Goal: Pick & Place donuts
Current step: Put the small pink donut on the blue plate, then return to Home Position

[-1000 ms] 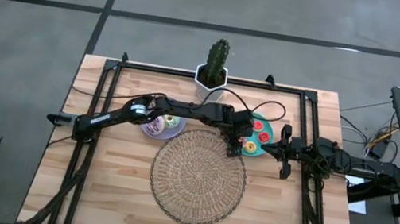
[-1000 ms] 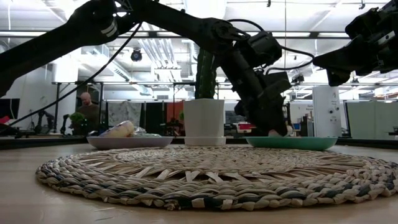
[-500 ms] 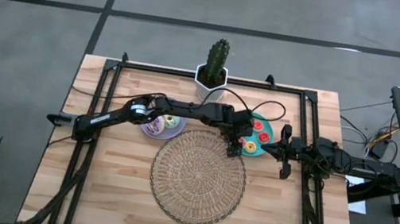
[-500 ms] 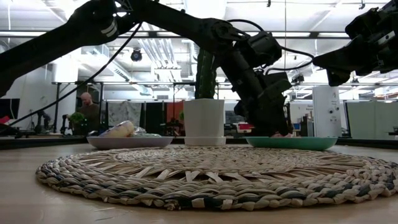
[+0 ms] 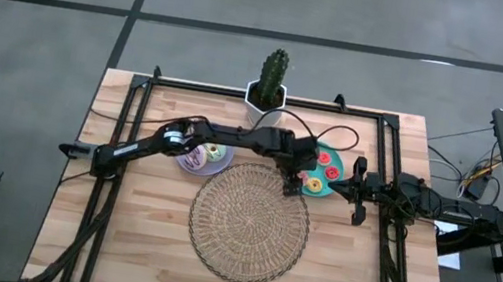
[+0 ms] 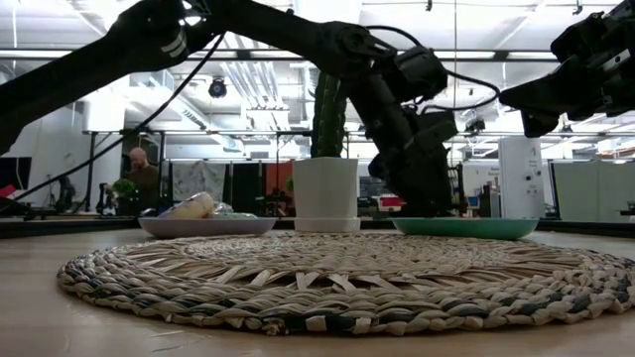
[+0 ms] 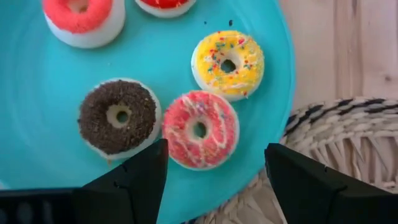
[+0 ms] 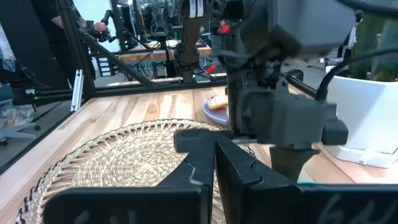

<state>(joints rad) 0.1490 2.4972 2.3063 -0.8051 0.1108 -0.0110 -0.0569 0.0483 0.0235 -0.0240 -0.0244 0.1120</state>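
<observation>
On the teal plate lie several small donuts: a pink-iced one, a dark brown one, a yellow one and a red one. My left gripper hangs open over the plate's near rim. Its fingers stand to either side of the pink donut and above it, touching nothing. In the high view my left gripper is at the plate's left side. My right gripper stands shut at the table's right, holding nothing. More donuts lie on the lavender plate.
The round wicker mat fills the table's middle, its far edge next to the teal plate. A potted cactus stands at the far edge. A black frame runs along the table's sides. My right arm lies level at the right.
My left gripper has kept its place over the teal plate. In the low view a pink spot that showed under its fingertips a second ago no longer shows.
</observation>
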